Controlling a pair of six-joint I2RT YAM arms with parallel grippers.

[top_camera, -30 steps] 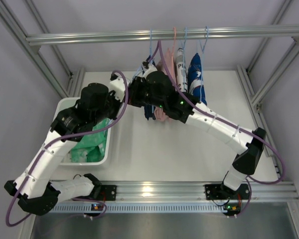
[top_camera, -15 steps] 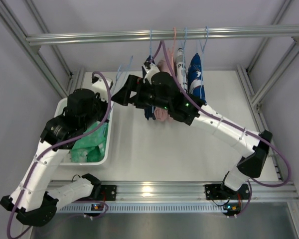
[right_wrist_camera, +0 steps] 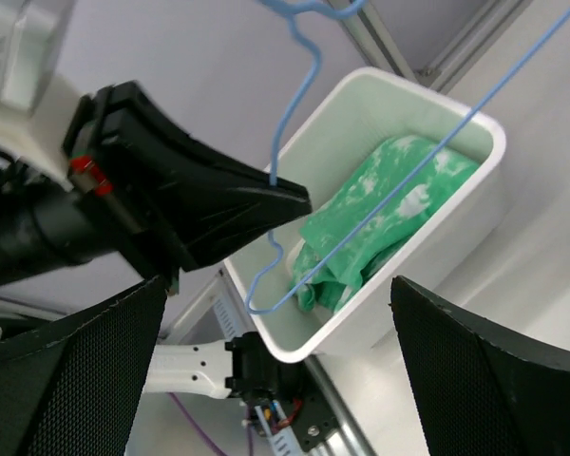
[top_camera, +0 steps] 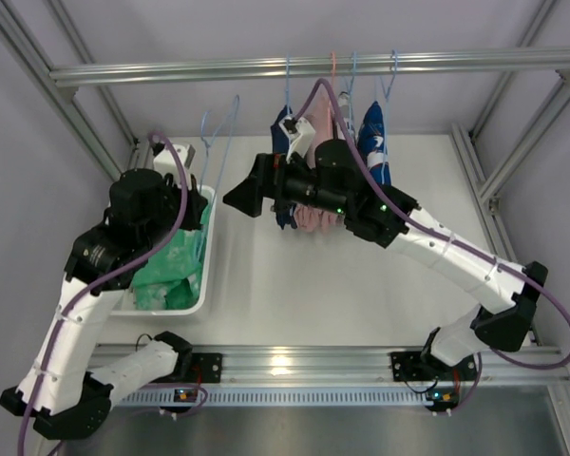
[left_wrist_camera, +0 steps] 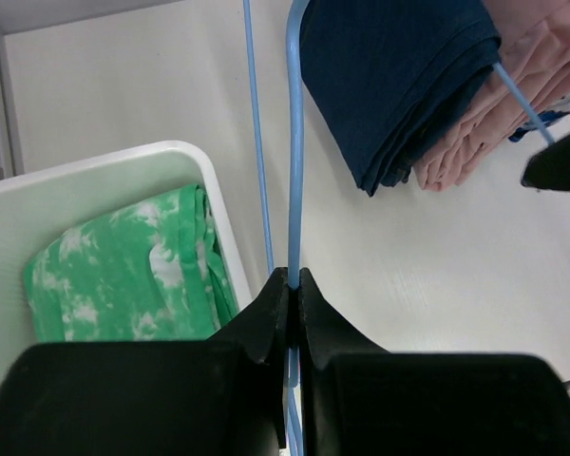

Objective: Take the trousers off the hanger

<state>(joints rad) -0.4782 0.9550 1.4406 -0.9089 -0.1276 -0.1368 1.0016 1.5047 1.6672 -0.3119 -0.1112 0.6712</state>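
Note:
The light-blue wire hanger (top_camera: 218,133) is bare and stands over the right edge of the white bin (top_camera: 123,204). My left gripper (top_camera: 198,152) is shut on its wire (left_wrist_camera: 295,142), the fingertips (left_wrist_camera: 275,294) pinching the strand. The green trousers (top_camera: 166,271) lie crumpled inside the bin (left_wrist_camera: 104,166), off the hanger; in the left wrist view the trousers (left_wrist_camera: 123,275) lie down to the left. My right gripper (top_camera: 252,190) hangs open to the right of the hanger with nothing between its fingers. From the right wrist I see the hanger (right_wrist_camera: 437,152), the trousers (right_wrist_camera: 380,228) and the left gripper (right_wrist_camera: 199,209).
A metal rail (top_camera: 171,71) crosses the back. On it hang a navy garment (left_wrist_camera: 399,85), a pink garment (left_wrist_camera: 494,123) and a blue-and-white one (top_camera: 375,152), close behind the right arm. Frame posts stand at both sides.
The right gripper has opened and drawn back to the right. The left arm has carried the hanger leftward, away from the hanging clothes, to above the bin.

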